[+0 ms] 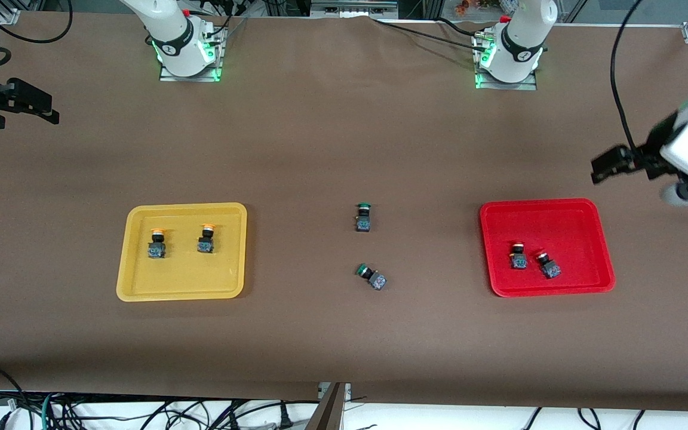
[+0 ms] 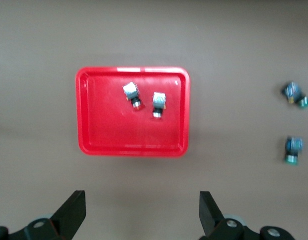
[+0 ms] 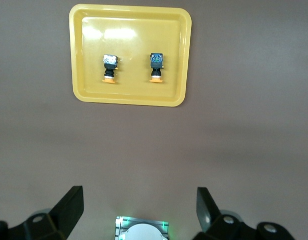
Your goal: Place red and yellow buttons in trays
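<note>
The yellow tray (image 1: 183, 280) holds two yellow-capped buttons (image 1: 157, 243) (image 1: 205, 239); the tray also shows in the right wrist view (image 3: 129, 92) with both buttons (image 3: 109, 67) (image 3: 156, 66). The red tray (image 1: 547, 221) holds two red-capped buttons (image 1: 518, 257) (image 1: 549, 264); the tray also shows in the left wrist view (image 2: 109, 135) with both buttons (image 2: 132, 94) (image 2: 158, 103). My left gripper (image 1: 605, 167) (image 2: 141, 200) is open and empty, high over the table at the left arm's end. My right gripper (image 1: 39, 106) (image 3: 139, 197) is open and empty, high over the right arm's end.
Two green-capped buttons lie on the bare table between the trays, one (image 1: 363, 218) straight and one (image 1: 371, 277) turned at an angle, nearer to the front camera. The arm bases (image 1: 186, 51) (image 1: 508, 57) stand at the table's back edge.
</note>
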`<state>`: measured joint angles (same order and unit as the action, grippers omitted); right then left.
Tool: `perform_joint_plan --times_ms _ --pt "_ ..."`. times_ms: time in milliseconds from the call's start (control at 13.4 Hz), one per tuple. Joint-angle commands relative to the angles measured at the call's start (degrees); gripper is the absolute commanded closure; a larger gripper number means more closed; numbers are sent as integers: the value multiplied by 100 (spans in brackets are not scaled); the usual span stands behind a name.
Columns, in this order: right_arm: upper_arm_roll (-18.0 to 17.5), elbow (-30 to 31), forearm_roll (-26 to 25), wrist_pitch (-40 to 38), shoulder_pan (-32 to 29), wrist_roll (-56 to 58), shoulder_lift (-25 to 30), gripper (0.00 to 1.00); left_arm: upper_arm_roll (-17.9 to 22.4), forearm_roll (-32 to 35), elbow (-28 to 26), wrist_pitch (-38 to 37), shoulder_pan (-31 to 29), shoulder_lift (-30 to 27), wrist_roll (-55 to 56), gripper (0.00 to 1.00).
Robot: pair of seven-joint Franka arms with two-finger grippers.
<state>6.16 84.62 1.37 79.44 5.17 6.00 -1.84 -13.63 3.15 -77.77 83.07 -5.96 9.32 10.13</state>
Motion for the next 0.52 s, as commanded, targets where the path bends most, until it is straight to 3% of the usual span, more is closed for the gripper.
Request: perform_joint_plan --times_ms 0,299,448 --pt "-71 -138 -58 -77 -77 121 -70 0 1133 -490 -2096 707 727 -1482 -810 0" --pt "-63 -138 -58 -86 -86 51 -70 0 1169 -473 -2155 957 675 -1459 -723 0" --pt "-63 -138 -49 -86 -86 -220 -70 0 1178 -473 -1832 905 648 -1206 -697 0"
